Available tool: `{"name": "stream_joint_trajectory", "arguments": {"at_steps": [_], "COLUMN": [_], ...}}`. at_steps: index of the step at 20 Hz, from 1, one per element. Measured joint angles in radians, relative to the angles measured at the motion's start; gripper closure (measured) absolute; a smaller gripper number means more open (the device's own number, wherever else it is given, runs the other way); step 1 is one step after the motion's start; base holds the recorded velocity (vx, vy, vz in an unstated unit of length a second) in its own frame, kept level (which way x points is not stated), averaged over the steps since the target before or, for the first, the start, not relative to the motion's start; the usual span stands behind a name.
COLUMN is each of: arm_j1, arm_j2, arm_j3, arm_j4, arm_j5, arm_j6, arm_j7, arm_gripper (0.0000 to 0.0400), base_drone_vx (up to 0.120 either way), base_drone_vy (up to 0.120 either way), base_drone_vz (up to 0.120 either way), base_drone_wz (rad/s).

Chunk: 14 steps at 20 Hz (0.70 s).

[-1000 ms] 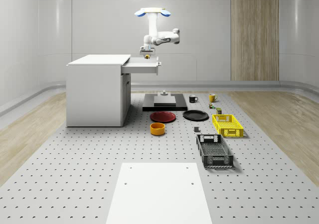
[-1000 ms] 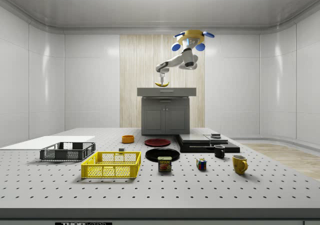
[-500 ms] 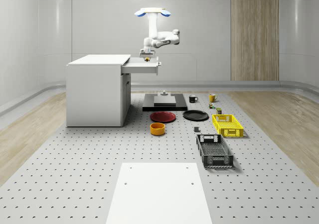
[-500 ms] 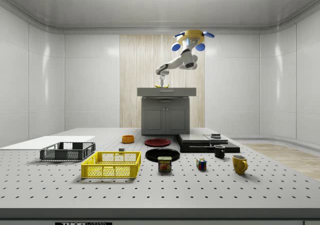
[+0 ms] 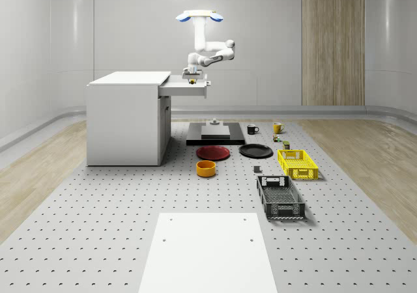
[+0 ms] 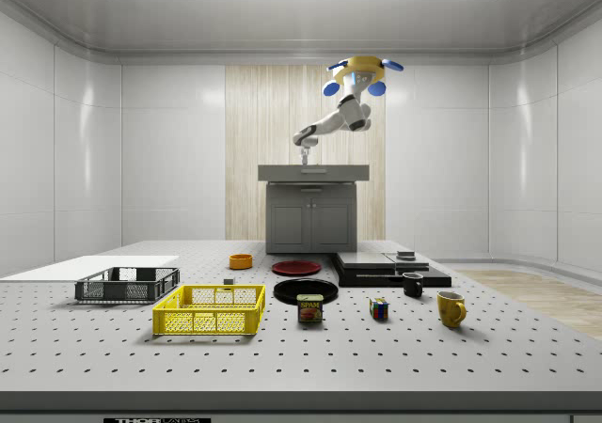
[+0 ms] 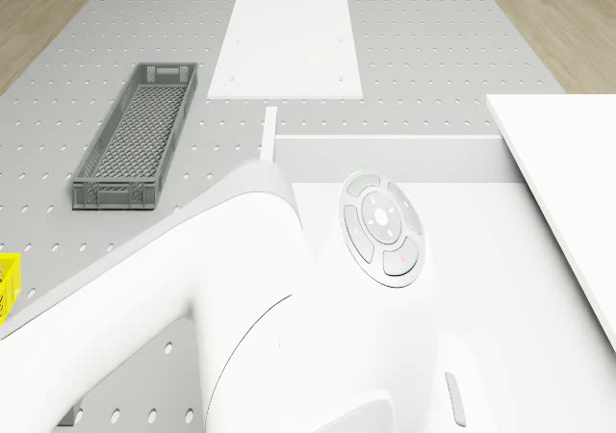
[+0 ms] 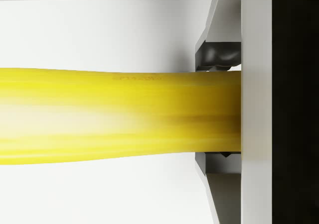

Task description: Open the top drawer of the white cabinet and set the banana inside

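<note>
While the drone (image 5: 199, 16) hovers above the pulled-out top drawer (image 5: 186, 88) of the white cabinet (image 5: 125, 120), you see the claw (image 5: 191, 77) low inside it, clenched on the banana (image 8: 119, 115). I judge it is held so low so that the fruit, once you release it, settles without rolling.

The banana (image 8: 119, 115) looks smooth and waxy, the white cabinet (image 5: 124, 120) matt, the wall panel (image 5: 332, 42) wood-grained.
</note>
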Motion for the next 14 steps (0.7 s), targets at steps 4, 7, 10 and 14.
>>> {"name": "stream_joint_trajectory", "arguments": {"at_steps": [4, 7, 10, 14], "arm_j1": [0.007, 0.005, -0.004, -0.014], "arm_j2": [0.013, 0.019, 0.021, 0.023], "arm_j3": [0.035, 0.035, 0.013, -0.017], "arm_j4": [0.016, 0.016, 0.005, -0.009], "arm_j5": [0.036, 0.041, 0.025, 0.001], "arm_j6": [0.008, 0.001, -0.015, -0.035], "arm_j7": [-0.002, -0.007, -0.01, -0.01], "arm_gripper": [0.0144, 0.0068, 0.0032, 0.0012], "base_drone_vx": [0.0, 0.0, 0.0, 0.0], "base_drone_vy": [0.0, 0.0, 0.0, 0.0], "base_drone_vz": [0.0, 0.0, 0.0, 0.0], "base_drone_wz": [0.0, 0.0, 0.0, 0.0]}}
